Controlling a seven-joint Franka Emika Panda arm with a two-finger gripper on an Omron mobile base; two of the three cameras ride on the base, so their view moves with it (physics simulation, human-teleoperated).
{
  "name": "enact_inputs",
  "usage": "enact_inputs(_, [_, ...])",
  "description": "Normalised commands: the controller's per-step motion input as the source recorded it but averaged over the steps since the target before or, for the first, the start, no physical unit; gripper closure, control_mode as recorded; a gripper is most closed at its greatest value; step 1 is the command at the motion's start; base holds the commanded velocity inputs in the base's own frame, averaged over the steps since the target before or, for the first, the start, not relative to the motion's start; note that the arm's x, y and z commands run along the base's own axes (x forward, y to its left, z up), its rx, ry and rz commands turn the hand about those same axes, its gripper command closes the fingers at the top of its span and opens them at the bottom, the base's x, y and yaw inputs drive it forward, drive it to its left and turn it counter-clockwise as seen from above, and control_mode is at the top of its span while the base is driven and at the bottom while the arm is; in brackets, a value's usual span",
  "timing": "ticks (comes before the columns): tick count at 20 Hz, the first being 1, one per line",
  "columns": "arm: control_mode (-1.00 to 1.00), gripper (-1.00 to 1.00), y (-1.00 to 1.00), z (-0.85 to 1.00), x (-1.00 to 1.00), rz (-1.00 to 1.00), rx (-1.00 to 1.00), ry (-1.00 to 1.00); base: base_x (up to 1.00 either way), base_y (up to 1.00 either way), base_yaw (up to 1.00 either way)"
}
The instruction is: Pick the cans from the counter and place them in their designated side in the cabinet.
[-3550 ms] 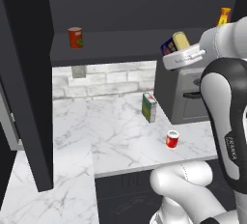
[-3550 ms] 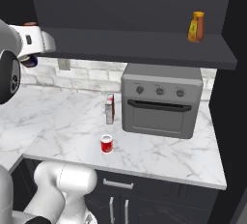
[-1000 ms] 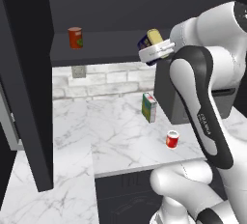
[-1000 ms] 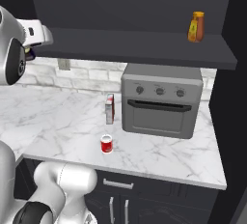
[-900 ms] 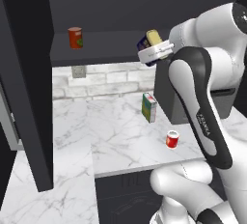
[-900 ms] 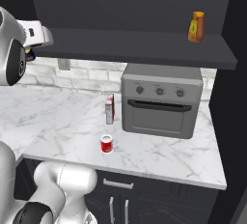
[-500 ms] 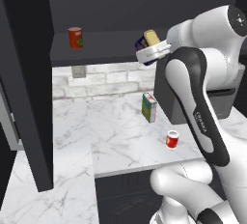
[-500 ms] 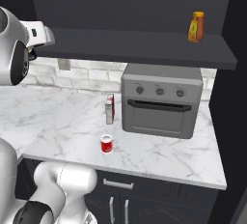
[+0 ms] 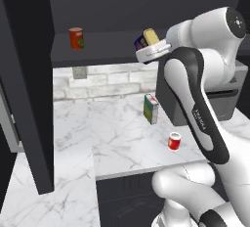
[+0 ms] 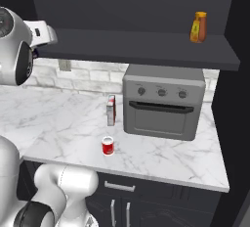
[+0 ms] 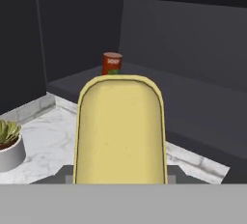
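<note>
- The tool (image 9: 146,49) is up at shelf height, pinched shut on the boxy tin (image 9: 148,38), which fills the foreground of the hand view (image 11: 119,130).
- That tin shows a flat pale yellow top with rounded corners; in the left base view a dark blue label runs along its side, and it sits tilted in the grip just in front of the cabinet shelf (image 9: 112,45).
- On the white marble tabletop (image 10: 73,118), near the front edge, stands the short red can (image 10: 108,146) with its white top, upright and free of the arm (image 9: 171,141).
- A little further back on the tabletop stands the taller green-and-white carton (image 9: 151,108), upright, just beside the left side of the grey oven (image 10: 163,101).
- The oven has three knobs across its front and a dark handle below them.
- Low at the left of the hand view a small green plant in a white pot (image 11: 8,143) stands on the marble.
- On the shelf of the dark cabinet (image 10: 136,6), ahead of the held tin, stands an orange-red soup can (image 11: 112,63) with a green mark, upright and well apart from the tin (image 9: 75,38).
- At the far right end of that shelf stands an orange bottle (image 10: 198,27).
- A tall dark side panel (image 9: 29,84) of the cabinet drops to the tabletop at the left.
</note>
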Motion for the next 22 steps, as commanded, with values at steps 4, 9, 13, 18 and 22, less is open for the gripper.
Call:
enact_inputs(4, [-1.0, 1.0, 0.04, 0.0, 0.14, 0.01, 0.0, -0.03, 0.0, 0.0, 0.0])
enact_inputs(9, [-1.0, 1.0, 0.07, 0.0, 0.15, 0.01, 0.0, -0.03, 0.0, 0.0, 0.0])
enact_inputs(13, [-1.0, 1.0, 0.06, 0.0, 0.12, 0.01, 0.0, -0.01, 0.0, 0.0, 0.0])
enact_inputs(18, [-1.0, 1.0, 0.02, 0.0, 0.11, 0.02, 0.0, 0.0, 0.0, 0.0, 0.0])
enact_inputs(22, [-1.0, 1.0, 0.0, 0.0, 0.1, 0.02, 0.0, 0.0, 0.0, 0.0, 0.0])
